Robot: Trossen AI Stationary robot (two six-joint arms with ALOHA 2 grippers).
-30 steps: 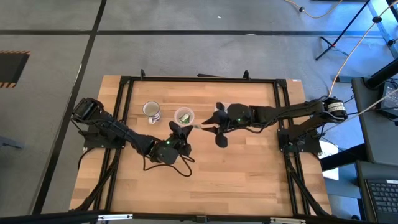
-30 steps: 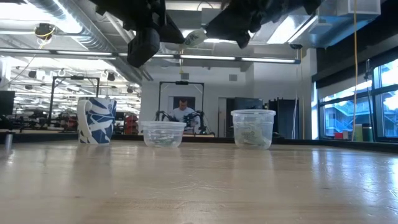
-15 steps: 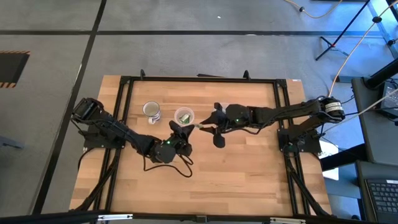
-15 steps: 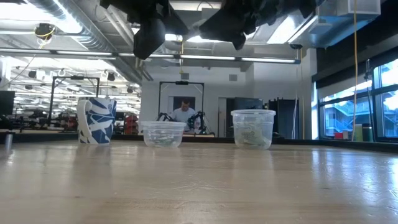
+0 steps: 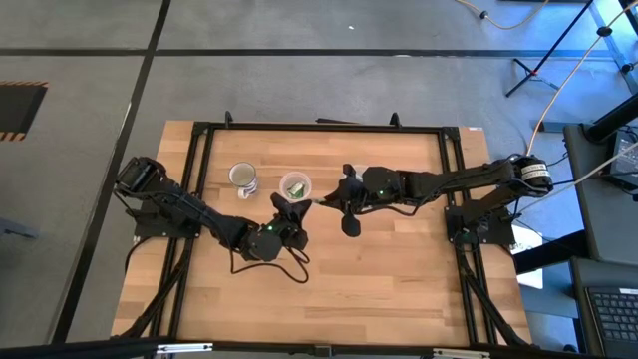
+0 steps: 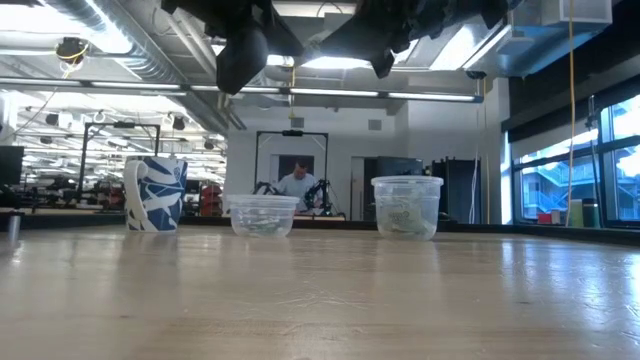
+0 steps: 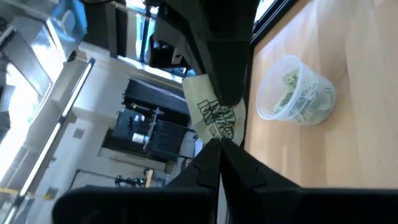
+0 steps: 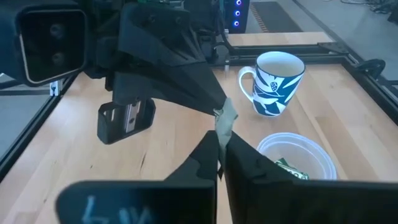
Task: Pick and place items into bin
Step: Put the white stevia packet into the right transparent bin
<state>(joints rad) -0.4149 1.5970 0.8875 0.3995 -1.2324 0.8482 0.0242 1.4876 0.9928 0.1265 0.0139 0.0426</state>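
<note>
A blue-and-white patterned mug stands upright on the wooden table, toward the far edge and the left side, handle showing. In the low view it sits left of the other vessels. Black metal rails frame the tabletop. Beyond the far edge, in the room behind, a person sits at another workstation.
</note>
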